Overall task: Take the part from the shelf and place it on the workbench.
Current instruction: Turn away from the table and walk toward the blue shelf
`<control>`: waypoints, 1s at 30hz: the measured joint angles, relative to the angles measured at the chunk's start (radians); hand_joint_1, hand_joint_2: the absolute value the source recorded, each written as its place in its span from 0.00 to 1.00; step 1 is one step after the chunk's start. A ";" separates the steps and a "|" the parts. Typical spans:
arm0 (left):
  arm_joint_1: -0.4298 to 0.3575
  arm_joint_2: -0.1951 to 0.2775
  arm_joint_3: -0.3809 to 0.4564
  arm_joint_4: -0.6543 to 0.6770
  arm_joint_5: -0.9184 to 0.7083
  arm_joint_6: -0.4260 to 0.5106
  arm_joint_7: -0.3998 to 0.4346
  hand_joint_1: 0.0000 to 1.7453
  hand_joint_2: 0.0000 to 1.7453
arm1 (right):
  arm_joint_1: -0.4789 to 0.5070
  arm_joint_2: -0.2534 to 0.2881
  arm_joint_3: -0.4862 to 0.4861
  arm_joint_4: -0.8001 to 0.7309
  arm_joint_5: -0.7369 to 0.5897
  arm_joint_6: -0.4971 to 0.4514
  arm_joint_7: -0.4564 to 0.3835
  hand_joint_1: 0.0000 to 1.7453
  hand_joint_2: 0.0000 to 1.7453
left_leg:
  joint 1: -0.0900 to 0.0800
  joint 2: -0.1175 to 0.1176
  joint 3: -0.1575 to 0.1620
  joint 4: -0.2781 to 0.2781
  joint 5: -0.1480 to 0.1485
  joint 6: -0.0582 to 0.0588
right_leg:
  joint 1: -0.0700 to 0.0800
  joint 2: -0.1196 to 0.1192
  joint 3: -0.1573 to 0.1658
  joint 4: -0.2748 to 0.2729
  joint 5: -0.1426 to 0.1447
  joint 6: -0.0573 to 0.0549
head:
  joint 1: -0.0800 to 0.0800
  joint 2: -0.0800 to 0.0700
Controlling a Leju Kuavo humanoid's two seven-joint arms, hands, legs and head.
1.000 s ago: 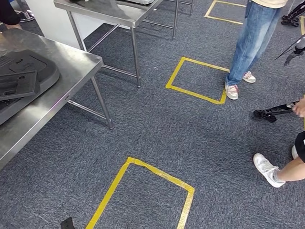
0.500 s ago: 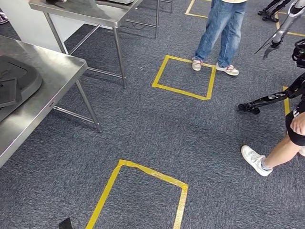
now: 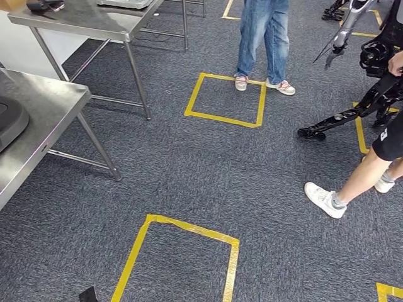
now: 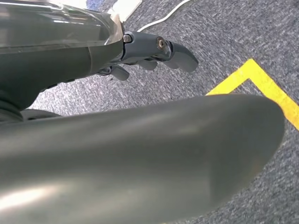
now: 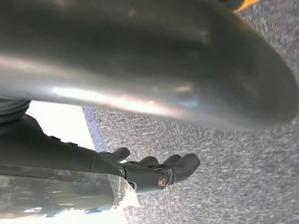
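A steel workbench [image 3: 52,104] stands at the left of the head view, with the rim of a dark grey moulded part [image 3: 10,119] lying on it at the picture's edge. My left hand [image 4: 155,46] hangs over the grey carpet with its dark fingers stretched out and nothing in them. My right hand [image 5: 159,170] hangs the same way, fingers extended and holding nothing.
A second steel table [image 3: 95,22] stands behind the workbench. Yellow tape squares [image 3: 225,97] [image 3: 181,251] mark the carpet. A person in jeans [image 3: 264,38] stands at the far square. Another person's leg [image 3: 332,195] and a black robot limb [image 3: 351,116] are on the right.
The whole picture has shifted left, so the camera has turned right: less of the workbench and its part shows. The person in jeans has stepped to the back edge of the far square.
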 joint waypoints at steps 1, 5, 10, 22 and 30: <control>0.000 0.000 0.000 0.000 0.000 0.000 0.000 0.00 0.00 | -0.001 0.000 0.000 0.000 0.000 0.000 0.000 0.00 0.00 | 0.001 -0.009 -0.017 0.042 -0.027 -0.002 | -0.002 0.005 0.002 -0.003 0.002 -0.007 | 0.000 0.000; 0.006 0.000 0.002 0.000 0.000 0.000 0.000 0.00 0.00 | -0.003 0.000 0.000 0.000 0.000 0.000 0.000 0.00 0.00 | 0.001 -0.027 -0.121 0.260 -0.109 -0.002 | 0.003 0.033 0.004 -0.002 0.001 -0.016 | -0.001 0.000; 0.006 0.000 0.005 0.000 0.000 0.000 0.000 0.00 0.00 | -0.002 0.002 0.000 0.000 0.000 0.000 0.000 0.00 0.00 | 0.001 -0.063 -0.026 0.018 0.032 0.013 | 0.005 0.074 0.006 0.005 -0.005 -0.006 | -0.001 0.000; 0.005 0.000 0.009 0.000 0.000 0.000 0.001 0.00 0.00 | 0.002 0.003 0.000 0.000 0.002 0.000 0.002 0.00 0.00 | 0.002 -0.015 -0.006 -0.024 0.033 0.038 | -0.010 0.019 -0.111 0.240 -0.093 0.049 | 0.002 0.000; 0.001 -0.001 0.010 0.000 0.000 -0.006 -0.002 0.00 0.00 | 0.000 0.002 0.001 0.001 0.011 0.002 0.003 0.00 0.00 | 0.003 0.006 0.007 -0.012 0.007 -0.002 | 0.001 -0.003 -0.004 0.006 -0.002 0.007 | 0.000 0.000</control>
